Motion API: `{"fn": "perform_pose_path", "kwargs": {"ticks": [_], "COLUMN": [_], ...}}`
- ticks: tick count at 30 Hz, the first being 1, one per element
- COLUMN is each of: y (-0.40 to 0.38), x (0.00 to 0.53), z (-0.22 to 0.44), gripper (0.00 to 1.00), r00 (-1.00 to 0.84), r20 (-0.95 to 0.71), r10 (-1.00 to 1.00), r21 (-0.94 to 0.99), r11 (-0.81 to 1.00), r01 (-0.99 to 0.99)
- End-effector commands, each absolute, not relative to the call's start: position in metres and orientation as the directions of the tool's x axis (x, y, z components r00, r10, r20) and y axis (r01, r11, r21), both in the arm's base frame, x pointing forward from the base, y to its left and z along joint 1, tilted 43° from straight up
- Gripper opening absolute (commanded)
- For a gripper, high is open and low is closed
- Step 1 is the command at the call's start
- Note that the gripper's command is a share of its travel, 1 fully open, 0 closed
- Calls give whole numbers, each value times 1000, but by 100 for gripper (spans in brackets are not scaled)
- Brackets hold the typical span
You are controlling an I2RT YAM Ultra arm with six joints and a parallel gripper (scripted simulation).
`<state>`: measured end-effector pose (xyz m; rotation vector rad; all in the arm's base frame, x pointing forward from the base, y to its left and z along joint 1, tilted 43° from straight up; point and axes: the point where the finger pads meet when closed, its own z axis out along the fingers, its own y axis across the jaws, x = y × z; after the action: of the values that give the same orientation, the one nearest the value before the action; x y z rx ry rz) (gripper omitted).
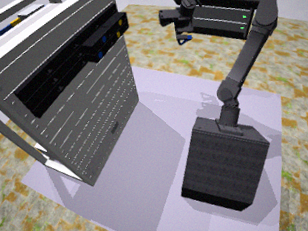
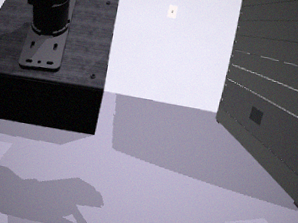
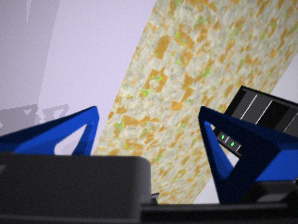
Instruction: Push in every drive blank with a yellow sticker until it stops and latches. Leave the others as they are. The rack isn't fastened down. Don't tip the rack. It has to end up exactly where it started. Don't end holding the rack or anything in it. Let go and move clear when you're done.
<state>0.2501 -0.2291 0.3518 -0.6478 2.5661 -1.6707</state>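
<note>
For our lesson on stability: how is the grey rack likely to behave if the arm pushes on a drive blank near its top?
The rack looks tall on a narrow footprint, so a high push may tip it. It stands loose on smooth matting, so it could slide. The protruding blanks sit near the top, giving leverage.

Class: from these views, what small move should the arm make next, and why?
Probably swing the open, empty gripper left toward the protruding drive blanks in the rack. It hangs well apart from them, and the wrist view shows floor and part of a dark rack, not the grey rack.
</note>
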Motion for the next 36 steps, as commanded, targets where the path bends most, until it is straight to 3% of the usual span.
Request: {"fn": "perform_pose_path", "kwargs": {"ticks": [1,36], "y": [-209,-114], "x": [254,259], "z": [348,321], "gripper": [100,100], "r00": [-927,-844], "r20": [103,-476], "r10": [-359,-246], "r21": [-856,-586], "r11": [444,805], "r01": [-267,96]}}
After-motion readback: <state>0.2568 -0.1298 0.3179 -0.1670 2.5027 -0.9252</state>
